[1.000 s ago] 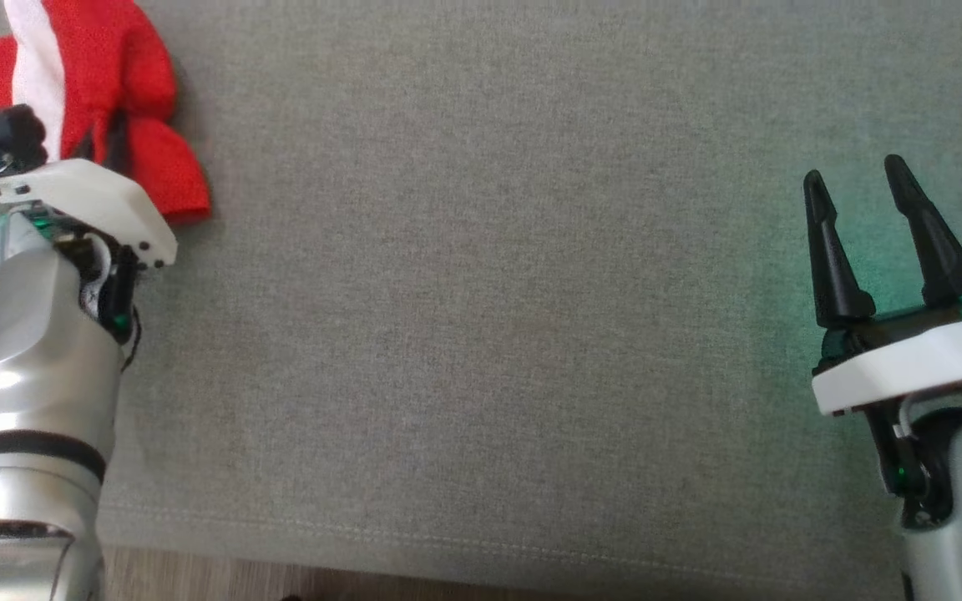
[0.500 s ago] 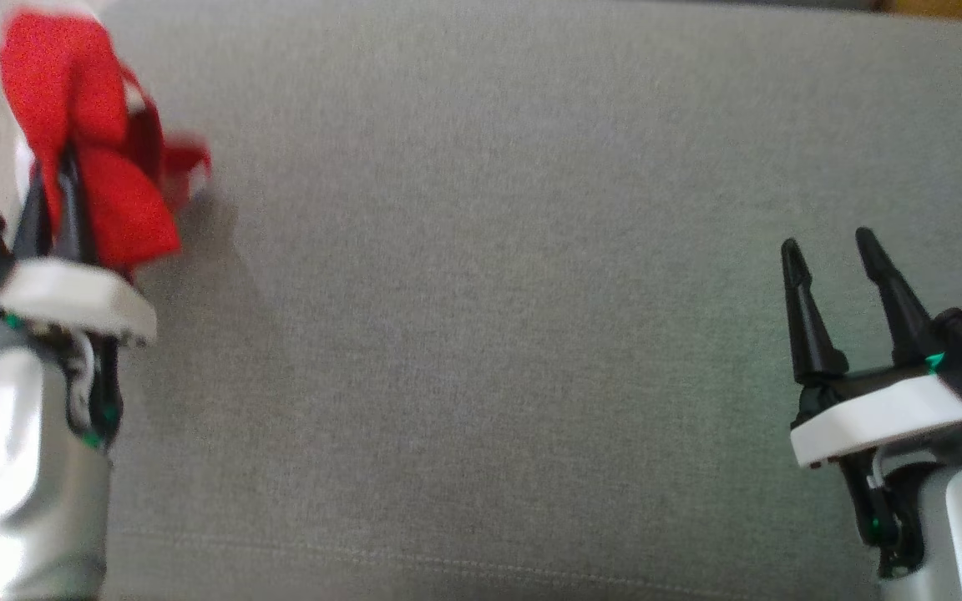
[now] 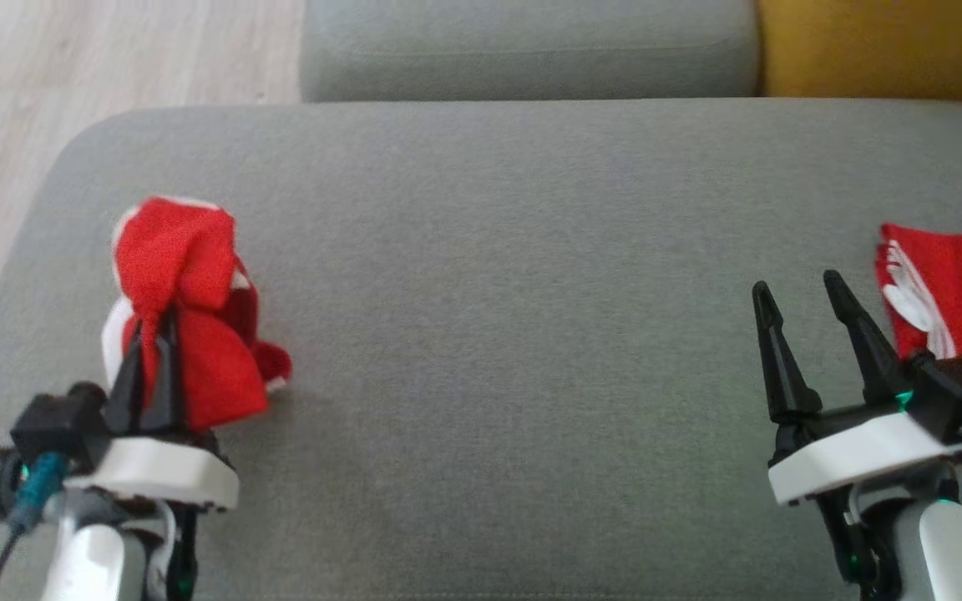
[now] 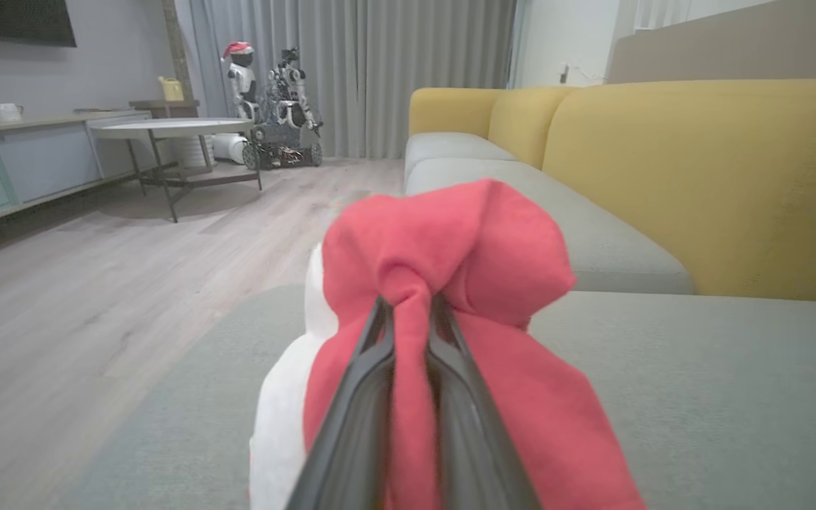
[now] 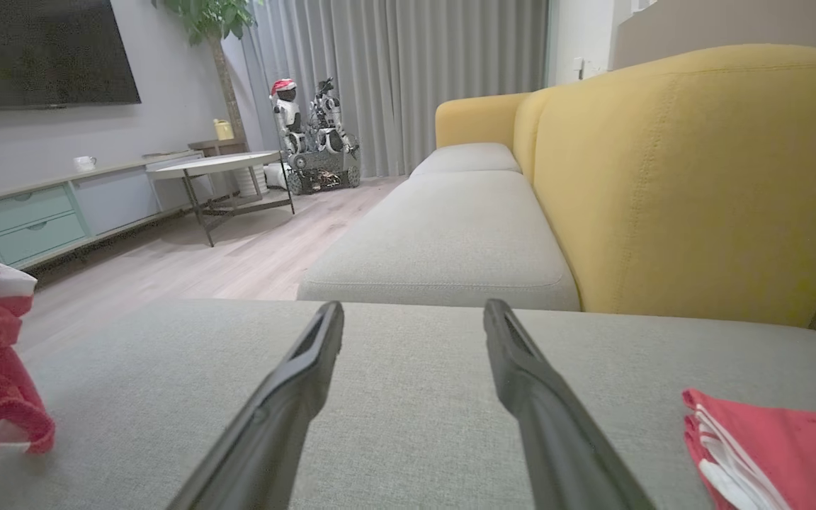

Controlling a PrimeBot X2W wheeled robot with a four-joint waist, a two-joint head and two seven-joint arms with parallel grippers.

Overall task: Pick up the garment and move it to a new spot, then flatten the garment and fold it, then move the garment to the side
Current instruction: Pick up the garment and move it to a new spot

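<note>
Head view: the left gripper (image 3: 155, 334) is clamped on a bunched red-and-white garment (image 3: 176, 250), at eight o'clock on the grey cushion (image 3: 514, 275). The right gripper (image 3: 797, 284) stands spread, holding nothing, at four o'clock, with a folded red cloth (image 3: 961, 284) just beside it at two.

Left wrist view: the fingers pinch the garment. A yellow sofa back (image 4: 698, 184) rises at two o'clock and a round table (image 4: 171, 127) stands at ten.

Right wrist view: the cloth lies at four o'clock and the garment at eight.
</note>
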